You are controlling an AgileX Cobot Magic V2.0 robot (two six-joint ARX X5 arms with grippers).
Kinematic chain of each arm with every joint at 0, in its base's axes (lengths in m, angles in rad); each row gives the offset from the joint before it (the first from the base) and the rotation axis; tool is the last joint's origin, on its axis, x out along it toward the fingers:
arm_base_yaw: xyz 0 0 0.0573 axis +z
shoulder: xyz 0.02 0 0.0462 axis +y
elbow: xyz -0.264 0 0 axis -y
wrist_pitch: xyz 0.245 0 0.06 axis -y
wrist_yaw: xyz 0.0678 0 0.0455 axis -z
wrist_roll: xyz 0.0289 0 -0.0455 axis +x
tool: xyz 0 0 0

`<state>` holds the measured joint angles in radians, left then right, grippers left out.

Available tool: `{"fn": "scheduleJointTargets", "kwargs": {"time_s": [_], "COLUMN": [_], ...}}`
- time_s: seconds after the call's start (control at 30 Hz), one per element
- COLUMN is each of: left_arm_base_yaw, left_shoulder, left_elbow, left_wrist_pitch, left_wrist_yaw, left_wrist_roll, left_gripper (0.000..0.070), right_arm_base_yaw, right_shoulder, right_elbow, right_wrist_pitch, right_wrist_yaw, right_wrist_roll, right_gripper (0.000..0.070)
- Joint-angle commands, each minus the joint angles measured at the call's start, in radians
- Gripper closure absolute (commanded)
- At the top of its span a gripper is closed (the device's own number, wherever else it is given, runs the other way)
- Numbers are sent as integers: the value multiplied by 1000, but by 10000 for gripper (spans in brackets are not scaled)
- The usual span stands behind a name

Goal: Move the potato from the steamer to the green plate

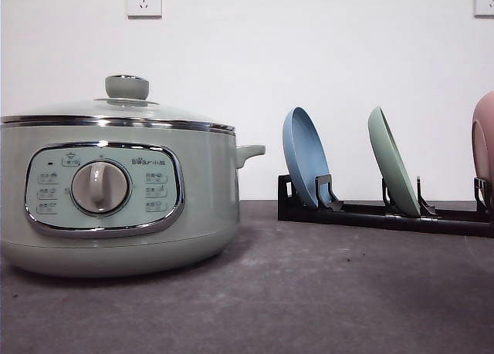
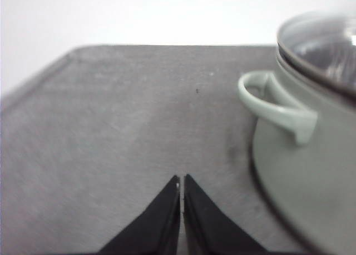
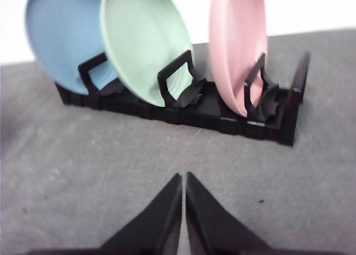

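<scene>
Front view: green plate [image 1: 392, 169] on edge, racked; steamer [image 1: 116, 192] lidded.

— That round sage-green steamer [image 1: 116, 207]?
— Satin enamel-like body, polished chrome rim, clear glass lid [image 1: 116, 107].
— And the plates?
— The pale mint-green plate [image 3: 146, 44] looks matt and smooth; its black rack [image 3: 222, 113], semi-gloss plastic.
— The bench [image 1: 309, 292]?
— Dull grey, faintly grainy.

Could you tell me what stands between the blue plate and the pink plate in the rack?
The green plate stands between the blue plate and the pink plate, leaning in the black rack; the right wrist view shows it.
</scene>
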<state>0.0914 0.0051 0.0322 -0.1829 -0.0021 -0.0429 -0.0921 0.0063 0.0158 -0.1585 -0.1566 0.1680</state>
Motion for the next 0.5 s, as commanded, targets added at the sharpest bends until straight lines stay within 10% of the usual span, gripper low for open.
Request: {"fn": "scheduleJointTargets", "kwargs": {"time_s": [0.0, 0.1, 0.47], "left_arm_base_yaw": [3, 3, 3], "left_shoulder": [-2, -2, 0], "left_elbow": [-19, -18, 35], "left_wrist_pitch": [0, 0, -7], "left_wrist_yaw": [-1, -1, 50], "left_wrist_roll": [-275, -393, -453], "left_gripper": [697, 697, 697], "right_arm_base_yaw": [-1, -1, -1], "right_shoulder": [-3, -3, -3], "right_elbow": [-4, -4, 18], "right_wrist_pitch": [-1, -7, -1], "right_wrist_yaw": [2, -3, -53], "right_wrist_roll": [87, 137, 219], "right_gripper": [700, 700, 700]}}
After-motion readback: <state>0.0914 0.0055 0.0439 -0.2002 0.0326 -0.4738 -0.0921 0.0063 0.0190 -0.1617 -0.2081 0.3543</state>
